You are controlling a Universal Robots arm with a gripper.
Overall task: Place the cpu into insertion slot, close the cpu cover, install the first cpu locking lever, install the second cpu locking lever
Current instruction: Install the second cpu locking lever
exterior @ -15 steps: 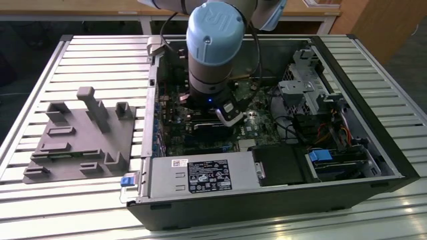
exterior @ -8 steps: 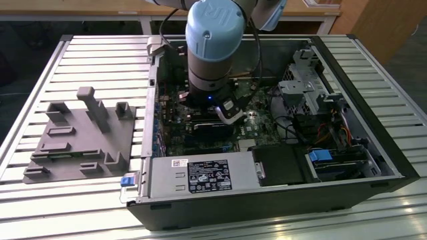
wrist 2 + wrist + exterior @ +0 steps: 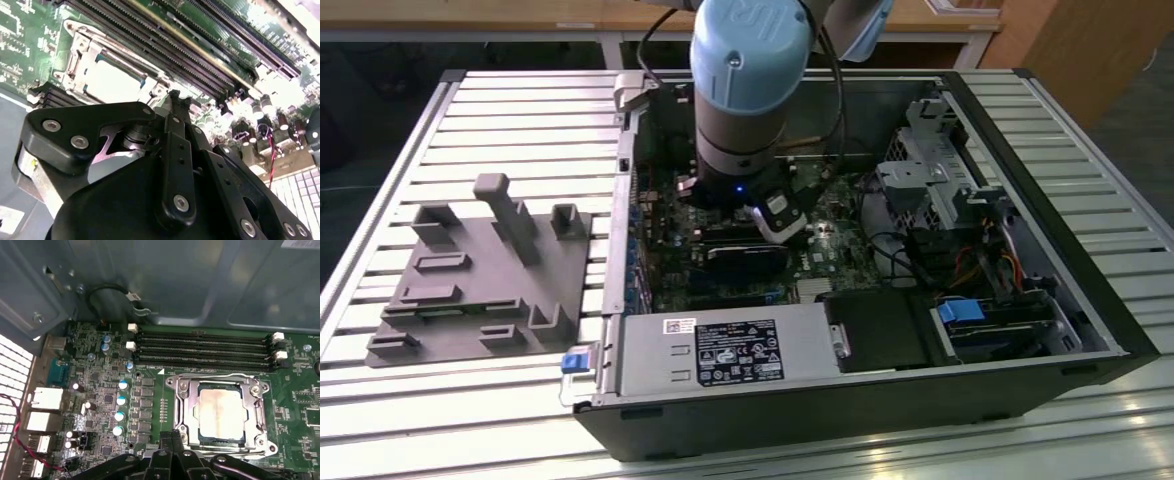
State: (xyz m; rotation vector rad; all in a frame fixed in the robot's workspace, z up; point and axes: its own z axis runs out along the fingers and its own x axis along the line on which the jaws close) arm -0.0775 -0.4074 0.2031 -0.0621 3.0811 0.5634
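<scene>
hovering just above the motherboard, your gripper (image 3: 172, 97) has its fingers drawn together into one narrow dark blade in the second wrist view, with no gap you can see between them and nothing clamped there. the same pinched tip shows in the first wrist view (image 3: 172, 437), touching or almost touching the near edge of the socket frame; you cannot tell which.

from that tip, the cpu (image 3: 220, 412) lies straight ahead, just beyond the fingers. it sits flat in the insertion slot (image 3: 220, 440), its pale, stained metal top showing through the window of the cpu cover (image 3: 182, 410). the cover looks to be lying down over the chip, its silver frame surrounding it on all sides. judging from that, you have the chip seated and the cover lowered; whether either locking lever is latched you cannot tell from here.

the socket reads roughly square, so no long axis matters much; its far side runs parallel to the long black memory slots (image 3: 200, 347) just beyond it.

in the exterior view your arm (image 3: 740, 100) stands nearly upright, reaching down into the open computer case (image 3: 1067, 250), wrist low over the board. the grey fixture block (image 3: 480, 275) rests well apart on the slatted table (image 3: 400, 160), to the exterior view's left.
</scene>
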